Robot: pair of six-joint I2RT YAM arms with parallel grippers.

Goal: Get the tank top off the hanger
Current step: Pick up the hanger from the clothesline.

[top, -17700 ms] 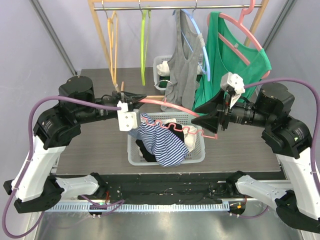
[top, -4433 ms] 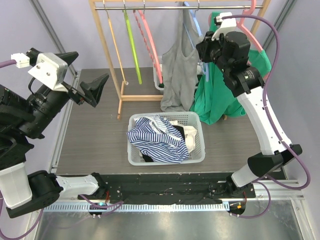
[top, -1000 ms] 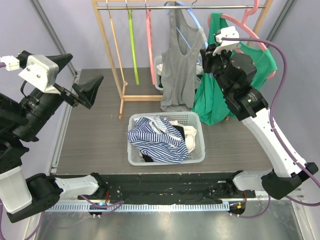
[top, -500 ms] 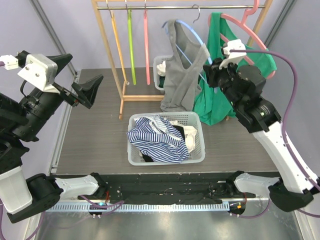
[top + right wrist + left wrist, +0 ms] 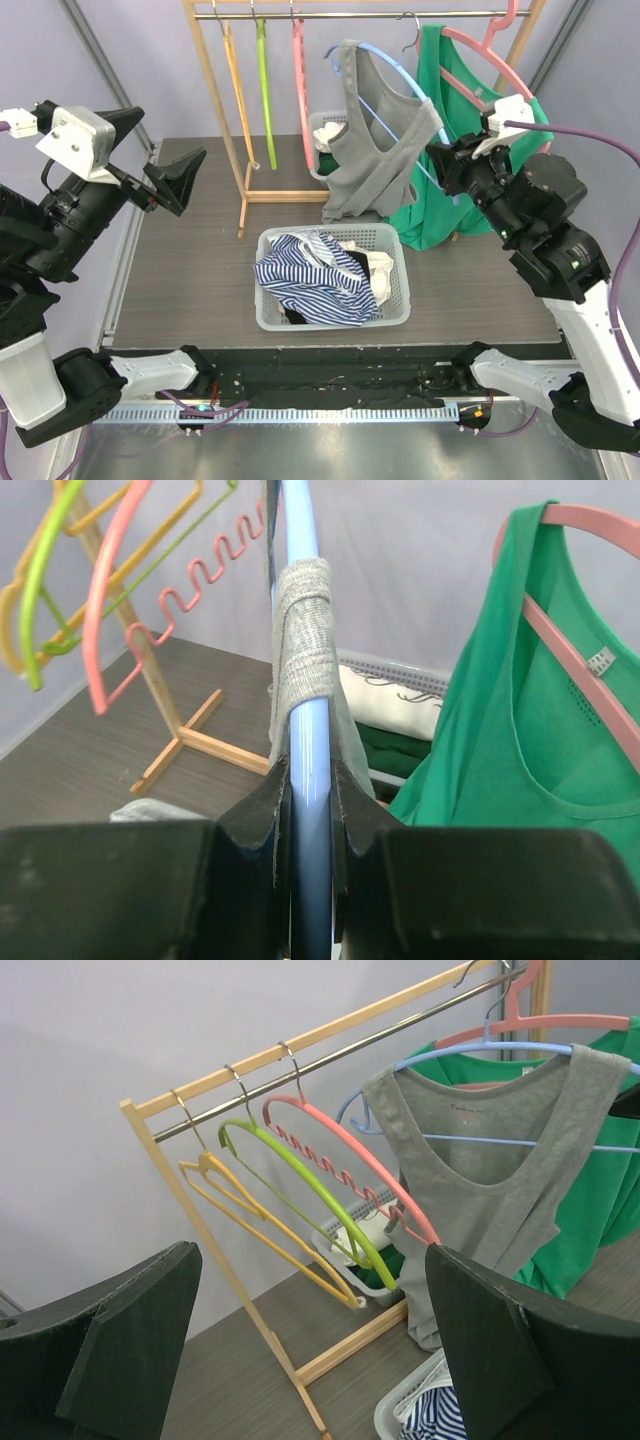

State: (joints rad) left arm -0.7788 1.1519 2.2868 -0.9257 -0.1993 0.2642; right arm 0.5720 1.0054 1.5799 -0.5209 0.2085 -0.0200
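Observation:
The grey tank top (image 5: 365,150) hangs on a light blue hanger (image 5: 398,78), which is tilted in front of the rail. My right gripper (image 5: 438,158) is shut on the hanger's lower right end. In the right wrist view the right gripper (image 5: 310,772) clamps the blue hanger (image 5: 308,740), just below the grey strap (image 5: 305,620) wrapped over it. My left gripper (image 5: 150,152) is held high at the left, open and empty, far from the garment. Between the left gripper (image 5: 310,1260)'s fingers I see the empty yellow, green and pink hangers.
A wooden rack (image 5: 212,90) carries empty yellow, green and pink hangers (image 5: 262,80). A green top (image 5: 500,120) on a pink hanger hangs right of the grey one. A white basket (image 5: 398,305) with striped clothes sits on the floor, and a smaller bin (image 5: 322,125) stands behind.
My right gripper has moved up and to the right with the blue hanger. The hanger and grey tank top now tilt and sit further right. The left arm has moved up and to the left.

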